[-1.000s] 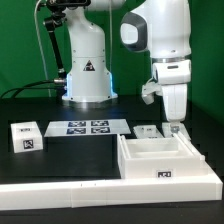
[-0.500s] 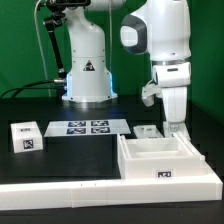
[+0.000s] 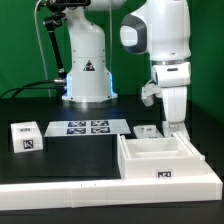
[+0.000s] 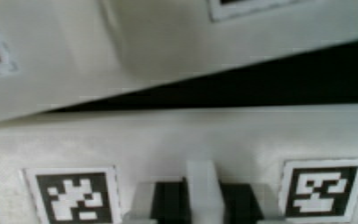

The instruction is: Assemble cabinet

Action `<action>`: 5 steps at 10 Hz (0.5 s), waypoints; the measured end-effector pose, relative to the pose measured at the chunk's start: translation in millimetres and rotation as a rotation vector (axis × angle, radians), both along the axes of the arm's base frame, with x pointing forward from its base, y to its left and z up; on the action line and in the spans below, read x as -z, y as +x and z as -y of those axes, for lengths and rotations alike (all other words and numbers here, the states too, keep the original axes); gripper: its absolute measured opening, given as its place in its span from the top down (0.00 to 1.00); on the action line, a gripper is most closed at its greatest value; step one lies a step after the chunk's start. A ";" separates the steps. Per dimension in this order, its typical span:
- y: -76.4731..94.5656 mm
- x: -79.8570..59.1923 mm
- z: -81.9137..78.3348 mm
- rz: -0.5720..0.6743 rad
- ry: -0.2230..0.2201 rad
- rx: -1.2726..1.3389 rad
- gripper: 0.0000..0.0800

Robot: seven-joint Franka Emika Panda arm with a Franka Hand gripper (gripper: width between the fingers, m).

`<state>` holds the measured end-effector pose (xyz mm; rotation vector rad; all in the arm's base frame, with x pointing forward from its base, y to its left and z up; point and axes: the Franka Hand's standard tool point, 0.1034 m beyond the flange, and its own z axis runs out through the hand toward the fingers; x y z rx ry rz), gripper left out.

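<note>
The matte white boxy cabinet (image 3: 140,166) sits near the flat white marker board (image 3: 85,127), on the exterior view's right. There the gripper (image 3: 175,127) just shut, most likely on something. Open or closed? Closed.

The cabinet body (image 3: 150,170) is a matte white open box. It stands upright on the bench (image 3: 60,160), to the exterior view's right of the marker board (image 3: 85,126) and nearer to the camera. Its opening looks up, and its front wall carries a small black-and-white tag. A flat white piece (image 3: 148,131) with a tag lies just behind the box, near the board's right end. A small white block (image 3: 25,137), also tagged, stands well apart on the board's other side. The wrist view shows a white part (image 4: 176,140) with two tags, close and blurred; which part it is I cannot tell.
</note>
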<state>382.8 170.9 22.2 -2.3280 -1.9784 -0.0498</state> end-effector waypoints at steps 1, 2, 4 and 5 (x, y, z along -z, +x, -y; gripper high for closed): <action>5.9 -10.1 7.8 0.008 -0.012 -0.023 0.91; 11.4 -18.5 17.0 0.010 -0.024 -0.040 0.91; 20.0 -26.6 36.6 0.008 -0.038 -0.063 0.91; 24.8 -26.9 47.6 0.006 -0.040 -0.056 0.91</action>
